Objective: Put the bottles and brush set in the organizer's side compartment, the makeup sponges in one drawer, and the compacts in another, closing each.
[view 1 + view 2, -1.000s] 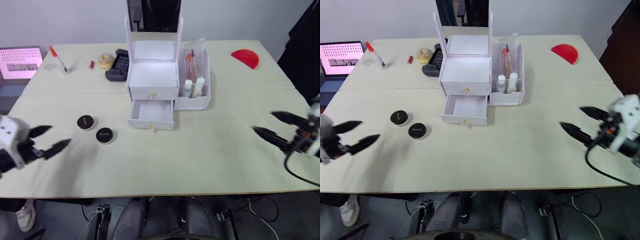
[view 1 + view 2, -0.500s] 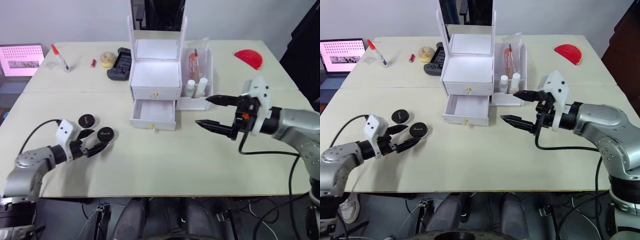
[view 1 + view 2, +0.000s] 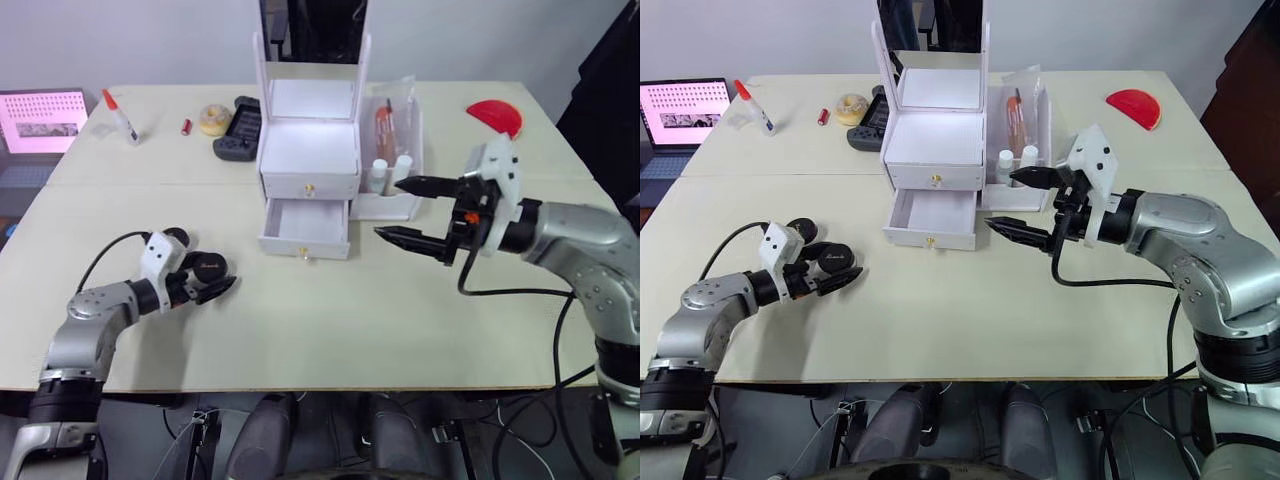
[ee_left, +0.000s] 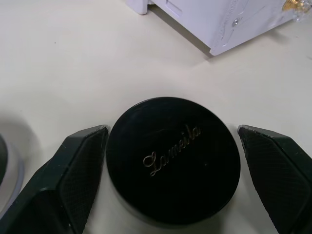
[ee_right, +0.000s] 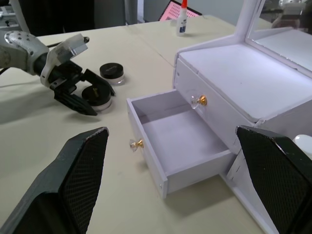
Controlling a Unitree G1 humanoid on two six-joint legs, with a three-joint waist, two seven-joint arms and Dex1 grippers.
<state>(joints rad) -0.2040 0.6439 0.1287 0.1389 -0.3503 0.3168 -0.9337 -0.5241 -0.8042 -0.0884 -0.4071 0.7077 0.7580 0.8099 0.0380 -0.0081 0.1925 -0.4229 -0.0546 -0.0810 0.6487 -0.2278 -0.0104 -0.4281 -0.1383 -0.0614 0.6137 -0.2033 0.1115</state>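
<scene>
Left tool (image 3: 205,285), spread and unclenched, straddles the nearer compact (image 4: 173,158) at lower left; the open drawer (image 3: 305,228) lies to its upper right, right tool (image 3: 412,208) also spread.

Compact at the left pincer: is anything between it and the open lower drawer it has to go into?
Nothing visible. The left pincer straddles the nearer compact, fingers open on either side. Bare table lies between it and the open lower drawer, which looks empty. The second compact sits on the far side.

white organizer (image 3: 308,150), gold knobs, black compacts (image 4: 173,158) with gold script
</scene>
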